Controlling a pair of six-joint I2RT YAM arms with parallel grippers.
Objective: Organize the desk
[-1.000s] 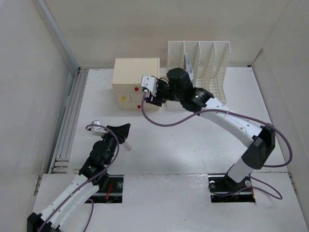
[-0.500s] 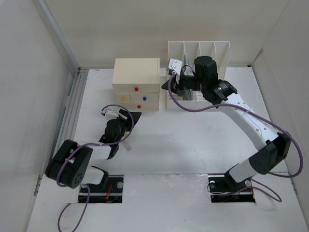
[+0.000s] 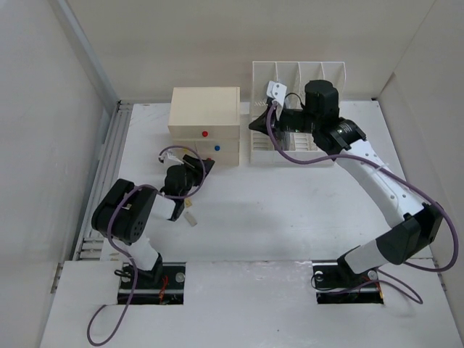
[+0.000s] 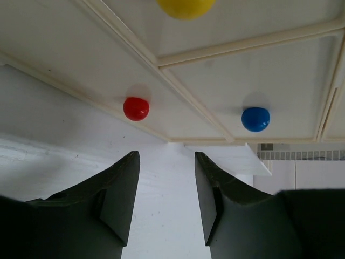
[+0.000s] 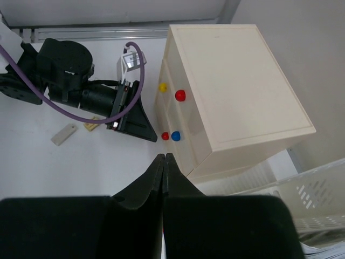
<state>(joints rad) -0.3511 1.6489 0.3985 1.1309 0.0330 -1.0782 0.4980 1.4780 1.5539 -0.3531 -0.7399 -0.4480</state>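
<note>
The desk point(image 3: 290, 210) is a white tabletop with pale walls around it. At its back stands a cream drawer box point(image 3: 204, 109) with red point(image 4: 136, 108), blue point(image 4: 255, 119) and yellow point(image 4: 186, 6) knobs. My left gripper point(image 4: 164, 156) is low over the desk, pointing at the box front just short of the lower knobs. It is open, with nothing between its fingers. My right gripper point(image 5: 163, 157) is shut and empty, hovering between the box and the white file rack point(image 3: 304, 94). In the top view it shows as the right gripper point(image 3: 255, 125).
A small white piece point(image 3: 191, 217) and a tan chip point(image 3: 187, 205) lie on the desk on the near side of my left gripper point(image 3: 205, 166). A grooved metal rail point(image 3: 109, 174) runs along the left edge. The rack holds some papers point(image 3: 281, 94).
My right gripper left the drawer front, shut, and moved right towards the rack. My left arm swung forward, bringing its gripper up to the box front.
</note>
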